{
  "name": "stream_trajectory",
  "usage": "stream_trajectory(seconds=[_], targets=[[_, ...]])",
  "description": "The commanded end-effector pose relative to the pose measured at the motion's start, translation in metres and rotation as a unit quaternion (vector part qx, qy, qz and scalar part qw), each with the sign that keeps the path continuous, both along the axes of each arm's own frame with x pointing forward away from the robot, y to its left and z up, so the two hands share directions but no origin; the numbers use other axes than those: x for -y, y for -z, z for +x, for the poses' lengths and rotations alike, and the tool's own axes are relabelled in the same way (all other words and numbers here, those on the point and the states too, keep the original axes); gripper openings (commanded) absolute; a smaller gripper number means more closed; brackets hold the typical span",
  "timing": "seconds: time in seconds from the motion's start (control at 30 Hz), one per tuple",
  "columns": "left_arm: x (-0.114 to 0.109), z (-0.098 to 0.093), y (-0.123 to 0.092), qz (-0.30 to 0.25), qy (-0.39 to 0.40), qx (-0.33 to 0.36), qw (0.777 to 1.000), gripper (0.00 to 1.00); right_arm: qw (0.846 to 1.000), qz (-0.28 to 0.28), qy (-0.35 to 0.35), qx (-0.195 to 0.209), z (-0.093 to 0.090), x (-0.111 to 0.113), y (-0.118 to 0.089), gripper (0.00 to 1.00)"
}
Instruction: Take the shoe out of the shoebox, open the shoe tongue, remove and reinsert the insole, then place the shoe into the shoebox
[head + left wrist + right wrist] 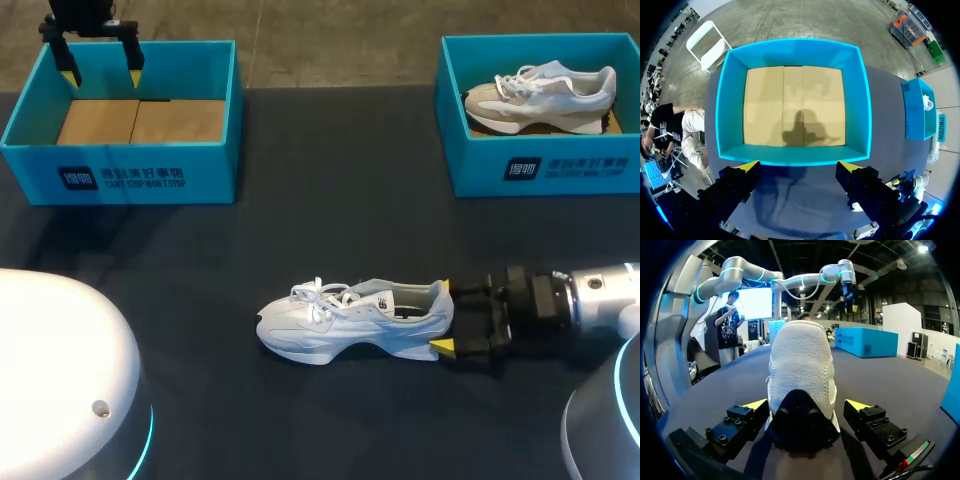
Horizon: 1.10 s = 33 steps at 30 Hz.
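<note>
A white sneaker (350, 320) stands on its sole on the dark table, toe to the left. My right gripper (441, 318) stands open at its heel, one yellow tip on each side. In the right wrist view the heel (801, 390) sits between the fingers of the right gripper (807, 405), with small gaps on both sides. The empty blue shoebox (125, 115) with a cardboard floor stands at the back left. My left gripper (100, 60) hangs open above its near edge. From the left wrist, the left gripper (797, 167) hovers over the shoebox's (795, 100) near wall.
A second blue shoebox (545, 150) at the back right holds another pale sneaker (540, 95); it also shows beside the left gripper as a blue box (920, 110). The robot's white bases (60, 380) fill the near corners.
</note>
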<state>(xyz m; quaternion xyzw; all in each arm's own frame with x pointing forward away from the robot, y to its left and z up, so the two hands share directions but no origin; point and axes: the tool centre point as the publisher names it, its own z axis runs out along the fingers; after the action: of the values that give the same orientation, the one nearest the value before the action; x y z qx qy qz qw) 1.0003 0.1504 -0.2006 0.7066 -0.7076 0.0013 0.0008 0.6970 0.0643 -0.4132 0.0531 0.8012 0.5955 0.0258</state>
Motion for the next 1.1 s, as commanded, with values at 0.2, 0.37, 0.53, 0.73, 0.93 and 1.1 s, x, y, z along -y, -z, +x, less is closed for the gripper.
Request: stream_trajectory(seconds=[0.2,0.37,0.53,0.73,0.93,1.1], targets=[[0.000,0.000,0.000,0.001,0.000,0.000,1.000,1.00,1.000,-0.004,0.002,-0.003,-0.003,-0.005,-0.005,1.00],[0.000,0.000,0.000,0.001,0.000,0.000,1.000,1.00,1.000,-0.003,-0.001,-0.002,-0.003,-0.008,-0.004,1.00],[0.000,0.000,0.000,0.001,0.000,0.000,1.000,1.00,1.000,0.000,-0.002,-0.006,0.000,-0.010,0.000,1.00],[0.000,0.000,0.000,0.001,0.000,0.000,1.000,1.00,1.000,0.003,-0.006,-0.008,0.000,-0.015,0.001,1.00],[0.000,0.000,0.000,0.001,0.000,0.000,1.000,1.00,1.000,0.010,-0.011,-0.003,0.001,-0.017,0.000,1.00],[0.000,0.000,0.000,0.001,0.000,0.000,1.000,1.00,1.000,0.015,-0.016,0.008,-0.002,-0.020,-0.001,1.00]])
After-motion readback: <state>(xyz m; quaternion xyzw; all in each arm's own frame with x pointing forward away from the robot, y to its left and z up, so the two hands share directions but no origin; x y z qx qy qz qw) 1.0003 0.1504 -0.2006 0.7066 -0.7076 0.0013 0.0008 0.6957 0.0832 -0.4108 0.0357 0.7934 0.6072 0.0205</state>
